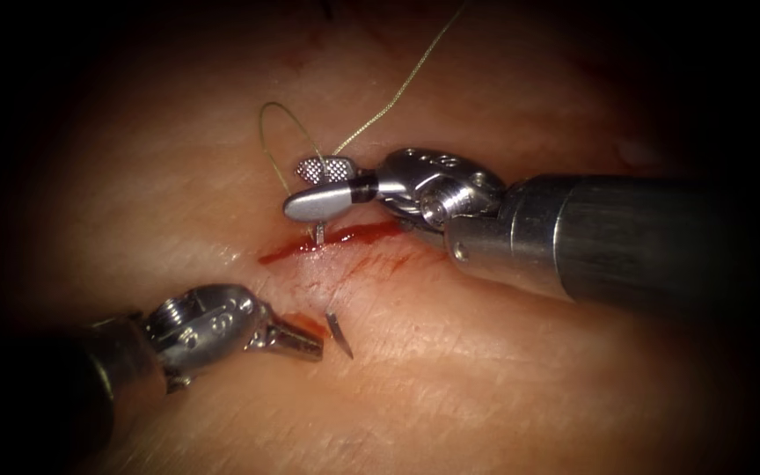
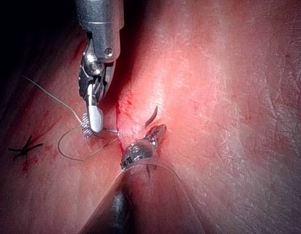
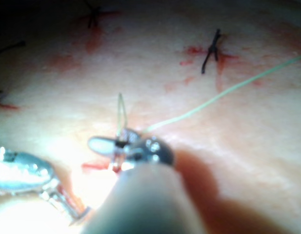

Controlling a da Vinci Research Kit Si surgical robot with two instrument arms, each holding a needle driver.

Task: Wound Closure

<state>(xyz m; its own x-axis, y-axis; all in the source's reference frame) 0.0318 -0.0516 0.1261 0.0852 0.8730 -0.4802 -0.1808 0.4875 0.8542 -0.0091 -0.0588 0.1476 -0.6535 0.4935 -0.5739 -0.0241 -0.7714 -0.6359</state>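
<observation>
Two tools: the right tool (image 1: 317,185), jaws spread, sits over the needle's tail; the left tool (image 1: 305,341), jaws together, empty, lies beside the needle (image 1: 339,334) tip emerging from the tissue (image 1: 503,369).

Both tools look like polished metal. The right tool (image 1: 318,186) has smooth, glossy jaw backs, and one inner jaw face shows a rough cross-hatched grip pattern; its shaft (image 1: 626,233) is a duller, brushed grey. The left tool (image 1: 296,339) is bright and shiny. The needle (image 1: 339,334) is dark, thin metal. The thread (image 1: 398,92) is a fine, pale, matt strand. The tissue (image 1: 485,369) is soft, moist and faintly lined, with glossy red fluid (image 1: 345,237) in the cut. Dark stitches (image 3: 211,51) seem to be stiff thread.
</observation>
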